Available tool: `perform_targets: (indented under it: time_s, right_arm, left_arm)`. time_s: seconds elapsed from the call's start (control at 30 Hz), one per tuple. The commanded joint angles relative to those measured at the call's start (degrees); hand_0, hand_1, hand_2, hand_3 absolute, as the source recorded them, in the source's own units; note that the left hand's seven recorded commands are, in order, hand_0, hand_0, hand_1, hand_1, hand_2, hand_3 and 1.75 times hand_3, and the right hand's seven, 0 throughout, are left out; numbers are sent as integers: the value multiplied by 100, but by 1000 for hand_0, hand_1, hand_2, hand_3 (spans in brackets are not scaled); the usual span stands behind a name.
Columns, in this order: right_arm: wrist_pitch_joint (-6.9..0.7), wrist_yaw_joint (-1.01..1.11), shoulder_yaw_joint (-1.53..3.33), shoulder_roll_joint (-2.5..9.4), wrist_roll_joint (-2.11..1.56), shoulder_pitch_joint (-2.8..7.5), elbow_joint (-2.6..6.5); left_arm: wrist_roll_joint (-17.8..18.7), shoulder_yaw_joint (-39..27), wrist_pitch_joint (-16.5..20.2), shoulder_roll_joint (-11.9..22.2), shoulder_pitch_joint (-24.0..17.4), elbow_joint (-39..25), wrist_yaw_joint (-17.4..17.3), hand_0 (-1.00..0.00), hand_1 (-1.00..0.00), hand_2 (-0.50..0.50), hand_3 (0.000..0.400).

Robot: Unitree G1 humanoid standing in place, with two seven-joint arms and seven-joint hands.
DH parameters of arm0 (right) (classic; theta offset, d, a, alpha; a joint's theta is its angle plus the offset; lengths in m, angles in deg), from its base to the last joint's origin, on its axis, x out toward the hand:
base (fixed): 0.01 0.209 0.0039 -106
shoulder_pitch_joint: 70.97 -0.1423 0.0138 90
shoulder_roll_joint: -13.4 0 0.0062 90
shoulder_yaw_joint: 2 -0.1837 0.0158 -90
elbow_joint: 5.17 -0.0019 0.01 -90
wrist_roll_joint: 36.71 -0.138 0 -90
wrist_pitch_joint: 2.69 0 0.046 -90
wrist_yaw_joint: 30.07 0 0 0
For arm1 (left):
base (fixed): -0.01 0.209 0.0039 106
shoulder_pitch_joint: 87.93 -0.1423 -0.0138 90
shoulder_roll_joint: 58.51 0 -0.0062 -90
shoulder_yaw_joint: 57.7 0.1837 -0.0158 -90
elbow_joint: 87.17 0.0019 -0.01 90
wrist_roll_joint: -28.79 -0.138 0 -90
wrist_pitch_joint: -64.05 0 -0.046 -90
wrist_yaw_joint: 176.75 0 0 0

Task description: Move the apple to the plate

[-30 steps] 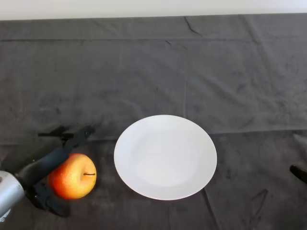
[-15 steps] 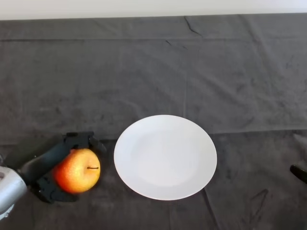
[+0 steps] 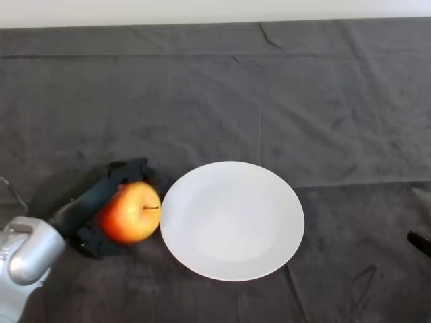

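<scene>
A red and yellow apple [image 3: 131, 212] with its stem pointing right is held at the left edge of the white plate [image 3: 232, 220]. My left hand [image 3: 94, 205] is shut on the apple, its black fingers curled round the far side and its thumb under the near side. The apple nearly touches the plate's left rim. The silver-grey forearm [image 3: 23, 252] enters from the lower left.
A dark wrinkled cloth [image 3: 269, 101] covers the whole table. A small dark object [image 3: 421, 242] shows at the right edge.
My hand has carried the apple up and to the right, from the lower left towards the plate's left rim.
</scene>
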Motion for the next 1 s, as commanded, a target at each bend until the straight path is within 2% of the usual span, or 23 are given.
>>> perform_targets:
  time_s: [0.03,0.23,0.53,1.0]
  right_arm:
    - [-219,3,4,148,-139,160,211]
    - [-215,-1,11,143,-145,159,213]
    - [-210,-7,21,137,-154,158,215]
    - [-201,-16,35,128,-167,157,218]
  left_arm:
    - [-199,174,-25,-53,330,-259,194,-1000,-1000,0,400]
    - [-388,469,-75,-253,372,-140,498,-1000,-1000,0,400]
    - [-419,797,-185,-353,437,27,704,-1000,-1000,0,400]
    - [-421,1131,-246,-377,502,186,813,-1000,-1000,0,400]
